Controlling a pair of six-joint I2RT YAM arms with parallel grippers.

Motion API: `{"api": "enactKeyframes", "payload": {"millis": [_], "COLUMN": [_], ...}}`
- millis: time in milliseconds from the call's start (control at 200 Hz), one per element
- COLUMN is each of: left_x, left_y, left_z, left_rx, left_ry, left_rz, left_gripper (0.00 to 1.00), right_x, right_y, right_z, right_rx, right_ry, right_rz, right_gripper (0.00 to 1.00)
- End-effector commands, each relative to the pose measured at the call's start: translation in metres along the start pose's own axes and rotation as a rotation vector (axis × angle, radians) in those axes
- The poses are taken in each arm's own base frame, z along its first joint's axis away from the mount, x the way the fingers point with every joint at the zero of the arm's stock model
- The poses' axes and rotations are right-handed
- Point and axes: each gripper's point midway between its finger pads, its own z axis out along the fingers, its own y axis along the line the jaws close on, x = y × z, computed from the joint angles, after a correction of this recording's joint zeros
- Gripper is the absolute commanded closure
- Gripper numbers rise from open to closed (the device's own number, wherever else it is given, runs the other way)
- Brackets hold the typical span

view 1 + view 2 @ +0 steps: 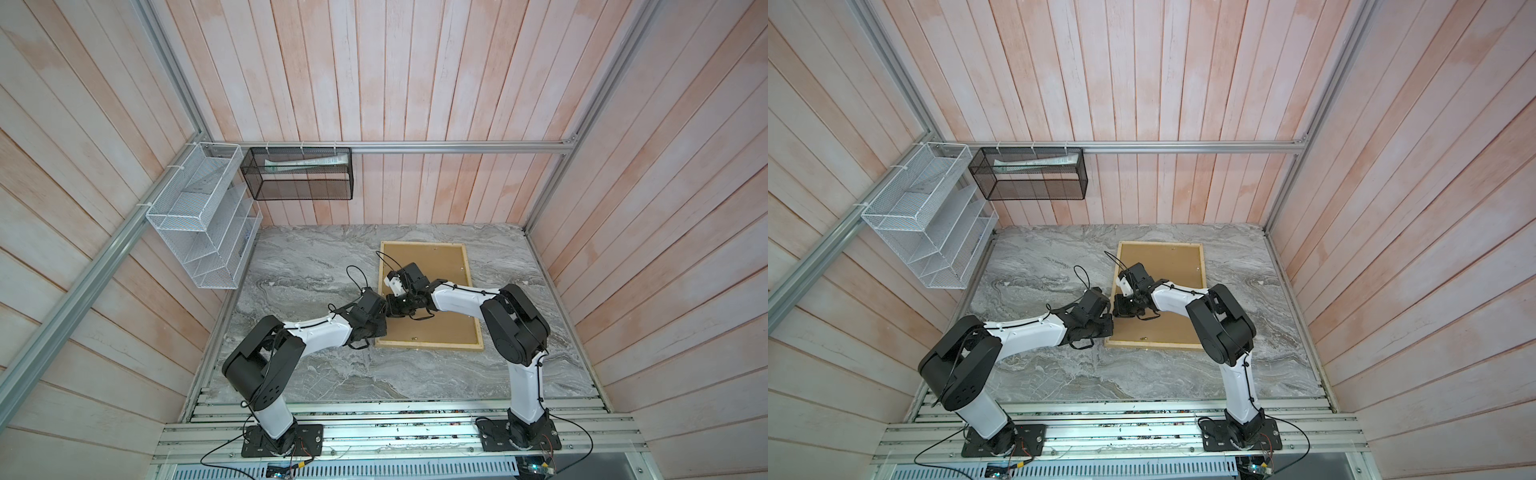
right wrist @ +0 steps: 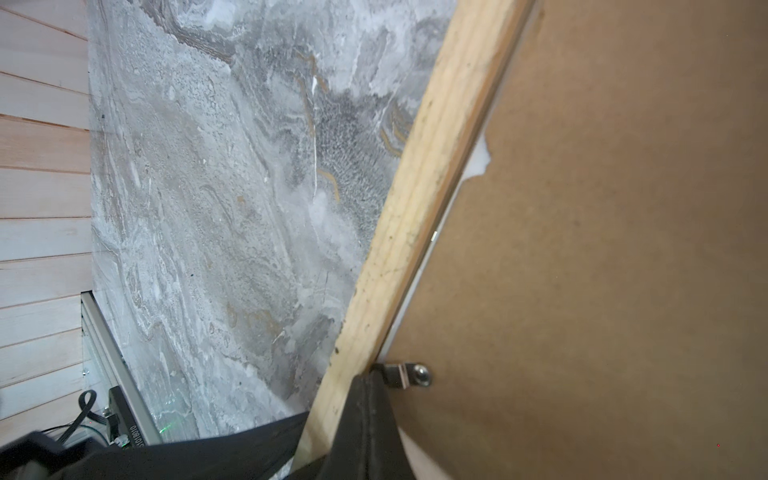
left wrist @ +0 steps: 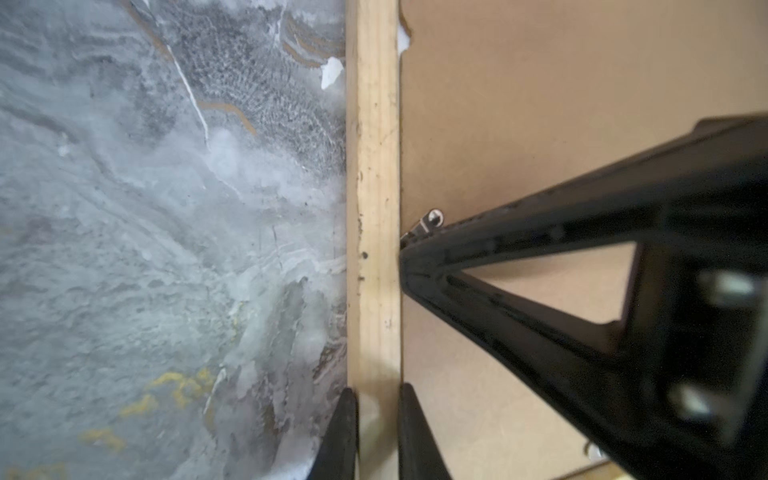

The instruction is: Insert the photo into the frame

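While both arms meet low over one long side of the frame, the table (image 1: 316, 266) spreads grey and marbled under them.

Frame (image 1: 432, 345): pale wood, flat on the table, back side up, directly beneath both grippers.

Board (image 1: 436, 270): plain brown, sits inside the frame and fills it. It lies on the right gripper's side of the rail (image 3: 374, 166).

Photo: not visible from any view, so I cannot tell where it is.

Left gripper (image 3: 378, 432): nearly closed, pinching the rail. One of its fingers (image 3: 340, 436) is on the table side of the wood, the other on the board side.

Right gripper (image 2: 365, 399): fully closed, nothing held. Its pointed tip is down on the board, hard against the rail's inner edge, a little farther along the rail than the left gripper.

Tab (image 2: 405, 374): small metal clip screwed to the board, touching the right gripper's tip and reaching toward the rail.

Sliver (image 2: 480, 160): white, showing at a chipped spot on the board's edge, beyond the tab from the right gripper. I cannot tell what sheet it belongs to.
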Motion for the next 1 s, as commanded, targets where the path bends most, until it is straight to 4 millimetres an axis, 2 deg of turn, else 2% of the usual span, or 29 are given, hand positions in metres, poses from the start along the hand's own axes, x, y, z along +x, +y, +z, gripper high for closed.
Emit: {"api": "enactKeyframes", "payload": {"millis": [0, 230, 700, 995], "left_x": [0.02, 0.02, 0.021, 0.019], "left_y": [0.005, 0.004, 0.003, 0.001], "left_z": [0.014, 0.014, 0.017, 0.017], "left_rx": [-0.009, -0.008, -0.008, -0.004], "left_ry": [0.075, 0.076, 0.086, 0.087], "left_rz": [-0.013, -0.011, -0.007, -0.002], "left_gripper": [0.87, 0.87, 0.87, 0.87], "right_x": [-0.004, -0.013, -0.005, 0.023], "right_y": [-0.009, -0.014, -0.016, -0.034], "right_z": [0.006, 0.001, 0.008, 0.024], "right_rx": [0.006, 0.012, -0.005, 0.082], "right_ry": [-0.012, -0.036, 0.0, 0.074], "right_rz": [0.026, 0.033, 0.036, 0.023], "right_gripper": [1.0, 1.0, 1.0, 1.0]}}
